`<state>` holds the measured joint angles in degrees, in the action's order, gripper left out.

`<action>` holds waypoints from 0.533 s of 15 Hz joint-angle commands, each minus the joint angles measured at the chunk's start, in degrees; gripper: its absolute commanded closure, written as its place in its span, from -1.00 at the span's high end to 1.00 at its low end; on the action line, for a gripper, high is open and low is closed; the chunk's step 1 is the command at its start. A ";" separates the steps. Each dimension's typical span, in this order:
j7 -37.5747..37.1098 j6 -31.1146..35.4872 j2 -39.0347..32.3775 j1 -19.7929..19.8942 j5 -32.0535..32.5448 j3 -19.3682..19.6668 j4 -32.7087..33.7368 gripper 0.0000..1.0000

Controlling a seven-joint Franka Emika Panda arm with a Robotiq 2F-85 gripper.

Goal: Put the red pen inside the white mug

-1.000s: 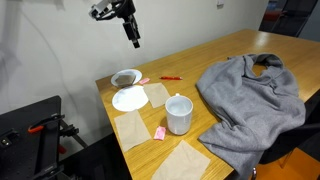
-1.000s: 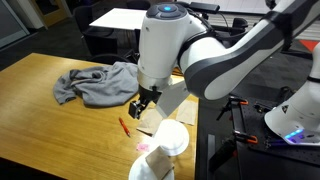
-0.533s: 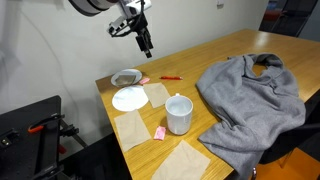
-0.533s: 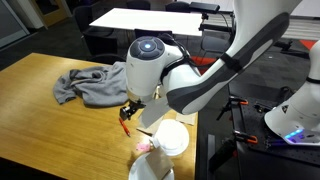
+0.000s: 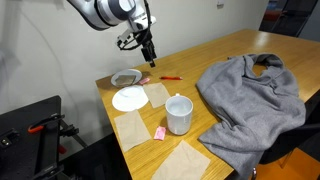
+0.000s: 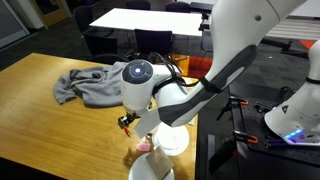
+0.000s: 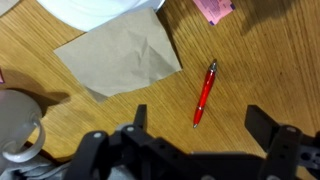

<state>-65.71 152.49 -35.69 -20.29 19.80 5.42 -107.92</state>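
Note:
The red pen (image 5: 170, 77) lies flat on the wooden table (image 5: 215, 58), near its far edge. In the wrist view the pen (image 7: 205, 92) lies just ahead of my gripper (image 7: 200, 125), whose two fingers are spread wide with nothing between them. In an exterior view my gripper (image 5: 148, 55) hangs a little above the table, just beside the pen. The white mug (image 5: 179, 113) stands upright nearer the front and shows at the lower left of the wrist view (image 7: 15, 122). In an exterior view my arm covers the mug, and the pen shows below it.
A white plate (image 5: 129, 98) and a shallow bowl (image 5: 126, 77) sit by the table's left edge. A short pink piece (image 5: 145, 80) lies by the bowl. Brown paper napkins (image 5: 157, 94) lie around the mug, with a pink packet (image 5: 160, 132). A grey cloth (image 5: 250, 100) covers the right side.
My gripper has come down from high above the table and moved toward the pen. Nothing on the table has moved.

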 commanded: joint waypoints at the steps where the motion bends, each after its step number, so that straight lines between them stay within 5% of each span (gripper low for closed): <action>1: 0.84 0.09 -0.12 -0.92 -1.20 0.96 0.15 1.00; 8: 0.50 0.84 -4.30 -0.80 -1.67 1.51 4.38 1.00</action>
<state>-65.62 152.49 -36.81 -20.29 19.43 5.66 -106.93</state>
